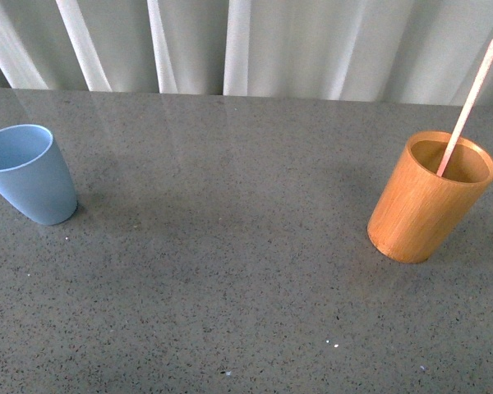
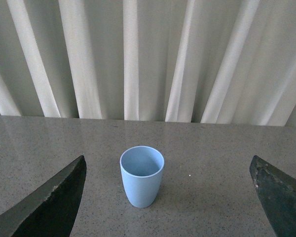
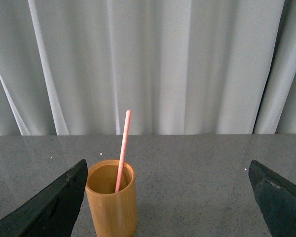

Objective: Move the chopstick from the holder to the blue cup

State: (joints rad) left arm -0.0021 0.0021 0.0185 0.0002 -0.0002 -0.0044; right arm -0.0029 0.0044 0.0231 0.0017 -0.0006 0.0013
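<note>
Front view: one chopstick (image 1: 468, 103) in one holder (image 1: 423, 209); one blue cup (image 1: 33, 176) well apart. Left gripper (image 2: 167, 160) and right gripper (image 3: 167, 162) spread wide.

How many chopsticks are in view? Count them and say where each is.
1. The chopstick stands tilted in the holder, at the right in the front view. The blue cup at the left holds none. The holder's inside is partly hidden.

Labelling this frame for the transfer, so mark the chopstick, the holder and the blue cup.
chopstick (image 1: 470, 103), front view, middle of the shaft, above the rim.
holder (image 1: 423, 209), front view, outer front wall.
blue cup (image 1: 34, 185), front view, outer side wall.
</note>
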